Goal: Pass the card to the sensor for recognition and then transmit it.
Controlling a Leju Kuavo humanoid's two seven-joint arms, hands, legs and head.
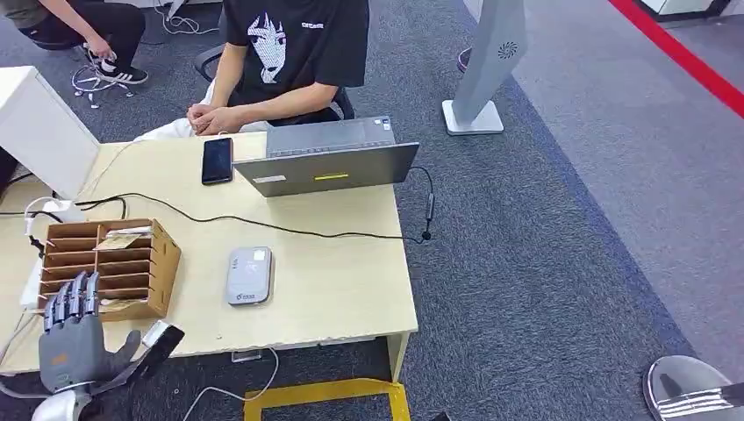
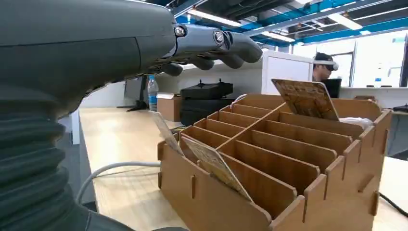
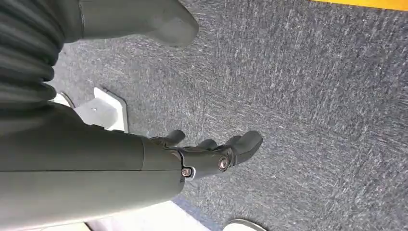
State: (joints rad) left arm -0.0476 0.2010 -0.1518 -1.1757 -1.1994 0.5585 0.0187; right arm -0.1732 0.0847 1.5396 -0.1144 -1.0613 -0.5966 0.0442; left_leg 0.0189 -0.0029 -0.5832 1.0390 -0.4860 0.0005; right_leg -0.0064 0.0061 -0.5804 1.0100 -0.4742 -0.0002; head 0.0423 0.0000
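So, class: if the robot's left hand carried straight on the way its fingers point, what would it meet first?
Probably the wooden organiser: the left hand points at its near edge, perhaps passing just above, since height is unclear.

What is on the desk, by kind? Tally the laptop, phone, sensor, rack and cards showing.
laptop: 1
phone: 1
sensor: 1
rack: 1
cards showing in the rack: 3
Total: 7
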